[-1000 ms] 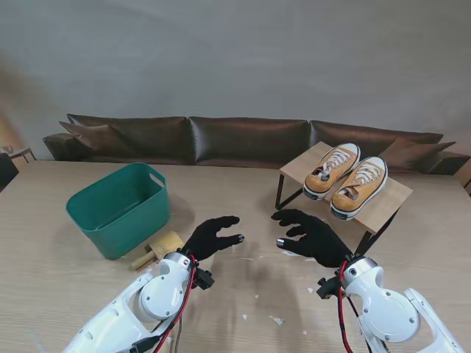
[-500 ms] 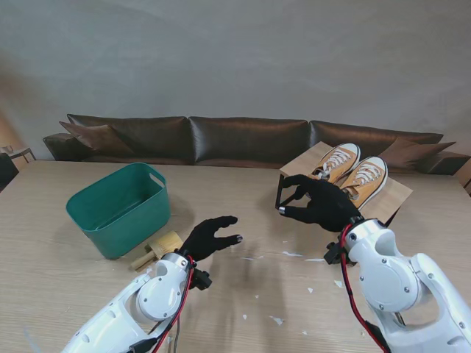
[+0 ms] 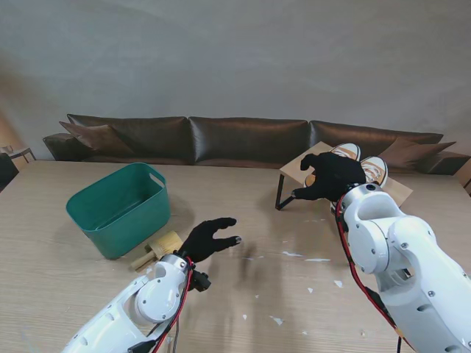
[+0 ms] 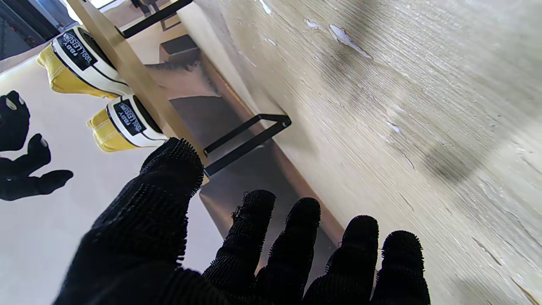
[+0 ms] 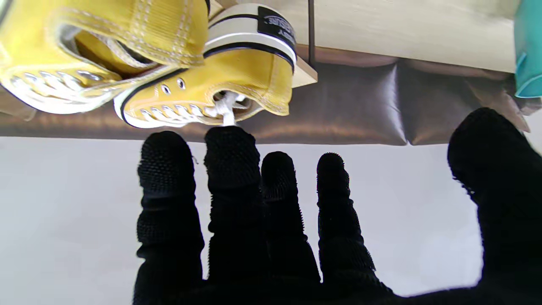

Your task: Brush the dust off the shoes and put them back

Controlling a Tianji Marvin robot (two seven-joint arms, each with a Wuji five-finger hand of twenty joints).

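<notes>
Two yellow canvas shoes (image 3: 377,168) with white laces stand side by side on a small wooden rack (image 3: 294,166) at the far right. My right hand (image 3: 335,176) hovers over their heel ends, covering most of them, fingers spread and holding nothing. In the right wrist view the fingertips (image 5: 230,148) are just short of the nearer shoe's (image 5: 203,97) laces. My left hand (image 3: 210,237) floats open over the middle of the table. A wooden brush (image 3: 160,246) lies on the table to its left. The left wrist view shows both shoe heels (image 4: 127,123).
A green plastic basket (image 3: 121,206) stands at the left, just beyond the brush. White flecks (image 3: 294,254) are scattered on the table top between the arms. A dark brown sofa (image 3: 221,140) runs along the far edge.
My right hand has risen a little and moved away from me, arriving over the shoes on the rack. The left hand has hardly moved.
</notes>
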